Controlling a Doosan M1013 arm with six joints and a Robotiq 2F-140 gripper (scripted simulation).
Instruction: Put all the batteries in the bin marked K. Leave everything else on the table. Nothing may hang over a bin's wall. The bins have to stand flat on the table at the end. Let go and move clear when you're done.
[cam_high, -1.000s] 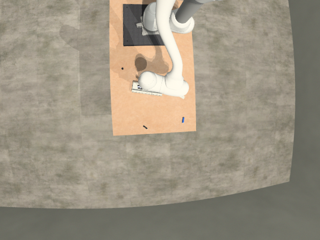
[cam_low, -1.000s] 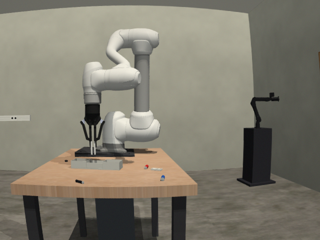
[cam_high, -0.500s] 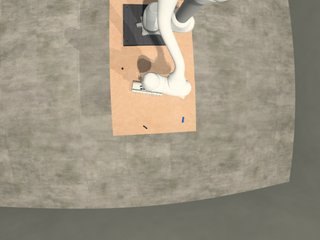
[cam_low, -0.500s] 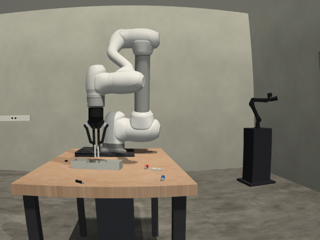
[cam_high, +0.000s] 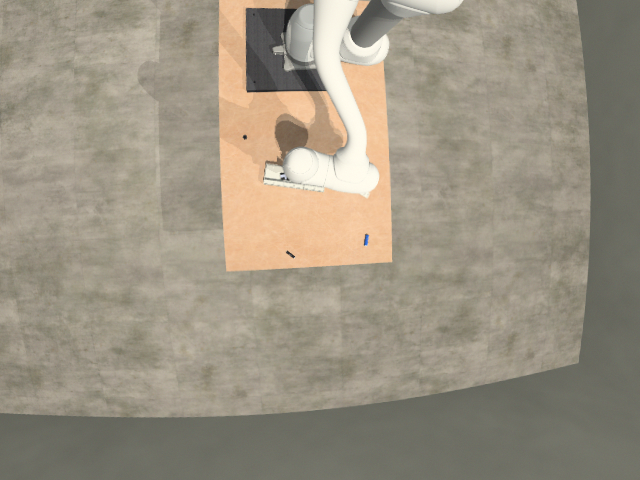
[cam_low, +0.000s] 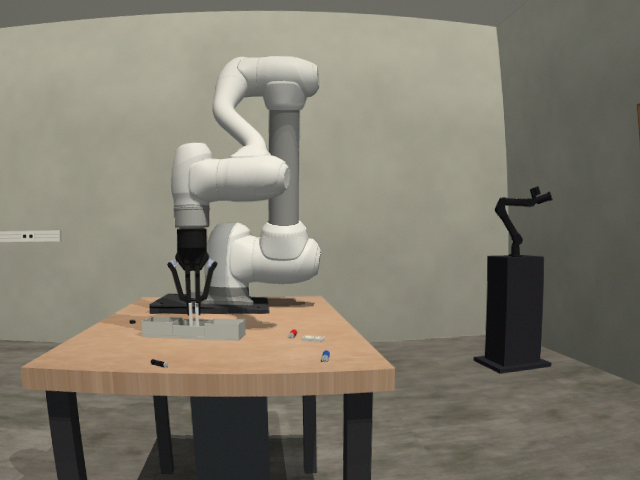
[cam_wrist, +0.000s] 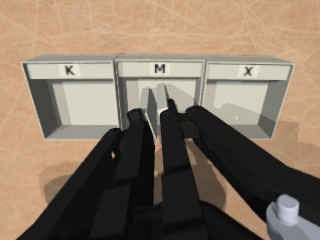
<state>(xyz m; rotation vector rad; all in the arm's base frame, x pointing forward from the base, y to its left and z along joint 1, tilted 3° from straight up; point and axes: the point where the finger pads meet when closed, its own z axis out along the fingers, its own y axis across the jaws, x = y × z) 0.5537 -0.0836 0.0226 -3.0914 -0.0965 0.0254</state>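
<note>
Three joined grey bins marked K (cam_wrist: 75, 97) (cam_low: 193, 328), M (cam_wrist: 159, 90) and X (cam_wrist: 245, 97) stand in a row on the wooden table. All three look empty in the wrist view. My gripper (cam_wrist: 156, 97) (cam_low: 193, 316) hangs straight down over bin M with its fingertips inside the bin. It is shut, with nothing between the fingers. A blue battery (cam_low: 325, 355) (cam_high: 366, 239) lies near the table's front right. A black battery (cam_low: 159, 363) (cam_high: 290, 254) lies near the front left. A red battery (cam_low: 292, 333) lies to the right of the bins.
A small flat white part (cam_low: 312, 338) lies beside the red battery. A small black object (cam_low: 132, 321) (cam_high: 244, 136) sits at the table's left edge behind the bins. The arm's black base plate (cam_high: 268, 51) takes up the table's back.
</note>
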